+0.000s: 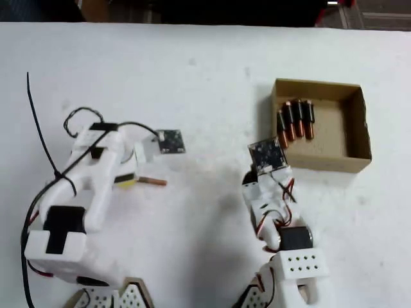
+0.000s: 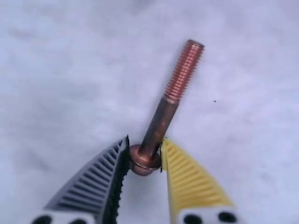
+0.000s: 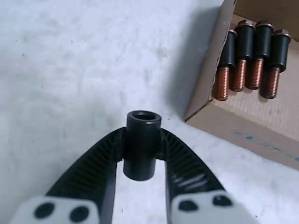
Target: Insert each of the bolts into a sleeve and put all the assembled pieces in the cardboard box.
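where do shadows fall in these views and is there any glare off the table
High view: the table is brightly and evenly lit, with no glare spot and only soft shadows. Right wrist view: the cardboard box throws a soft grey shadow on the table beside it. Left wrist view: the bolt has a dull sheen and almost no shadow.

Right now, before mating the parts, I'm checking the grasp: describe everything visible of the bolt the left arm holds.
The bolt is copper-coloured metal: round head, smooth shank, threaded end, no sleeve on it. The grey and yellow jaws of the left gripper pinch its head; the shank juts out over the white table.
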